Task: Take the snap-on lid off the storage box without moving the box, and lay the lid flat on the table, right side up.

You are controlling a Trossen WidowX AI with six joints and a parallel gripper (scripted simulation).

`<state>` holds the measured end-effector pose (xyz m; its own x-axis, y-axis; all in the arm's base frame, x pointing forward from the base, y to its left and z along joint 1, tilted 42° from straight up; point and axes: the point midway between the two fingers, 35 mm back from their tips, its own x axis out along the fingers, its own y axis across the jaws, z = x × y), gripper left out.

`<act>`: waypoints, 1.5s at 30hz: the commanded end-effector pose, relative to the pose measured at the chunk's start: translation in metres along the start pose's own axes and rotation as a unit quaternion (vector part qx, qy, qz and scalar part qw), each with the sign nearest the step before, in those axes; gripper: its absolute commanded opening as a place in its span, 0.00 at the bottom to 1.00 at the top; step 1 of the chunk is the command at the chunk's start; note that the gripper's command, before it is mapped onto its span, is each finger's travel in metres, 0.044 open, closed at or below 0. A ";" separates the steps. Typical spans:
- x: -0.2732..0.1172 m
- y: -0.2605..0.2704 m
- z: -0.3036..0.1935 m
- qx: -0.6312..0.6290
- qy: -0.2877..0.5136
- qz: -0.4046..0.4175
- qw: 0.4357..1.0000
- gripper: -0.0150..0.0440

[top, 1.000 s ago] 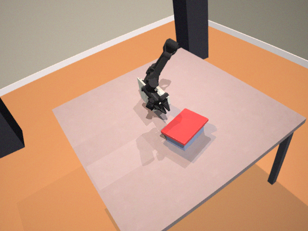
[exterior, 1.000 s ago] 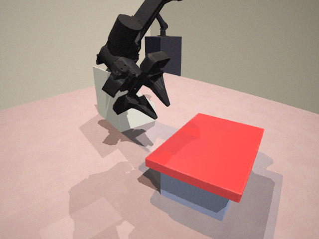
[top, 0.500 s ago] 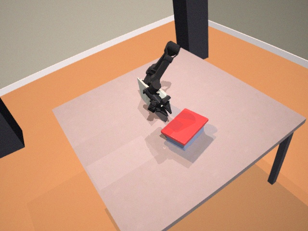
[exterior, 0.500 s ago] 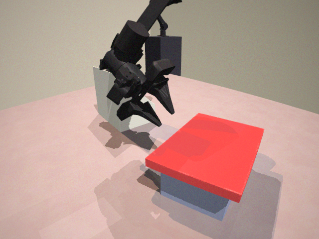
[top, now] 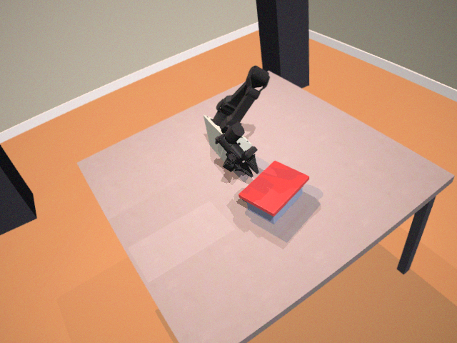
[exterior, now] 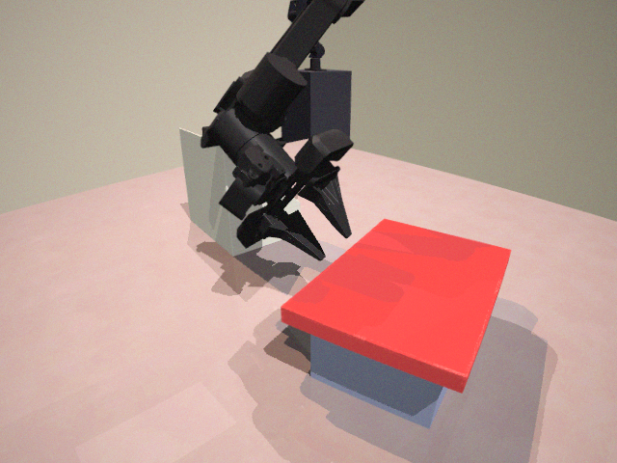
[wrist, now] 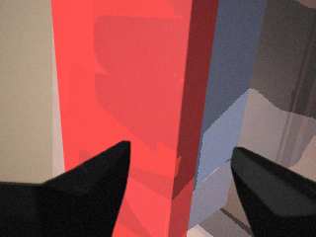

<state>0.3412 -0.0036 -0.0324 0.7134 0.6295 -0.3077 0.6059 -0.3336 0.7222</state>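
A pinkish table (top: 177, 177) (exterior: 99, 323) (wrist: 57, 153) stands on an orange floor (top: 55, 276), with beige walls (top: 111, 48) (exterior: 99, 74) (wrist: 25, 99) behind. In the top view, a dark table leg (top: 417, 236) shows at four o'clock from the storage box (top: 289, 204) (exterior: 373, 370) (wrist: 232, 74). The red lid (top: 273, 187) (exterior: 403, 293) (wrist: 133, 89) sits on the blue box. The gripper (top: 255, 174) (exterior: 335, 247) (wrist: 181, 146) is partly open and empty, near the lid's ten-o'clock side.
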 end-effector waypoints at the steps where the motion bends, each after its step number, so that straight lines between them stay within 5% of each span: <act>1: 0.008 0.001 0.001 0.001 -0.001 0.002 1.000 0.65; 15: 0.028 0.001 -0.002 0.003 0.002 0.007 1.000 0.65; 18: 0.028 0.001 -0.002 0.003 0.002 0.007 1.000 0.52; 28: 0.028 0.001 -0.002 0.003 0.002 0.007 1.000 0.41; 32: 0.028 0.001 -0.002 0.003 0.002 0.007 1.000 0.25; 45: 0.026 0.003 -0.003 0.001 0.004 0.008 1.000 0.25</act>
<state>0.3605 0.0146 -0.0372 0.7200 0.6292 -0.2926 0.5964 -0.3456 0.7245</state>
